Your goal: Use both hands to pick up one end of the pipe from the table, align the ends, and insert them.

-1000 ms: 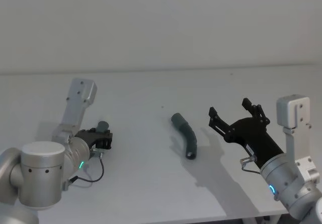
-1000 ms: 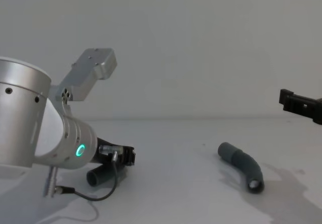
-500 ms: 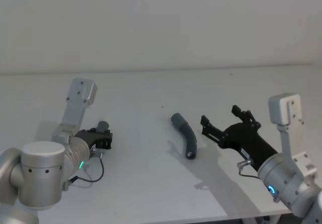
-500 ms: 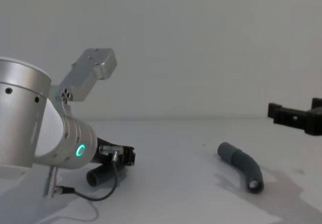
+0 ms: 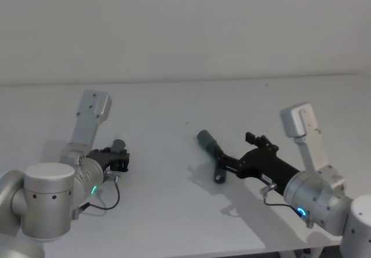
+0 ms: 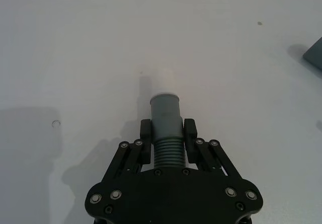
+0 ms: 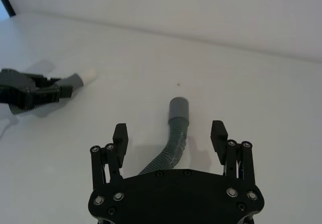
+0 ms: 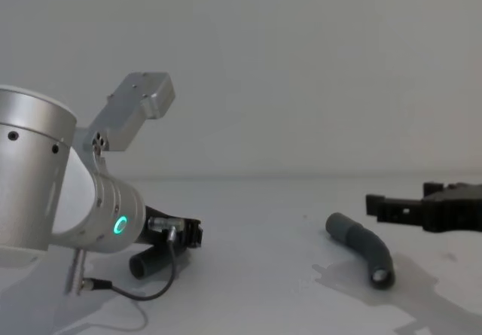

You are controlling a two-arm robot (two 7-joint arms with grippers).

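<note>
Left pincer (image 6: 167, 131) grips white-tipped hose piece (image 6: 166, 108) at bench's (image 5: 168, 101) left; right pincer (image 7: 169, 130), jaws wide, straddles bent hose piece (image 5: 210, 144) lying mid-bench. Best to close on ribs nr the cuff (image 7: 179, 107), centred, w/o rolling it

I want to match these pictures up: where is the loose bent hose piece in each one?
Head view: the loose hose piece lies right of centre.
Chest view: hose piece at lower right.
Right wrist view: hose piece between the open right claw's fingers.
Left wrist view: probably the grey sliver at the frame's edge.
Shared landmark: the small dark speck beyond its cuff.
</note>
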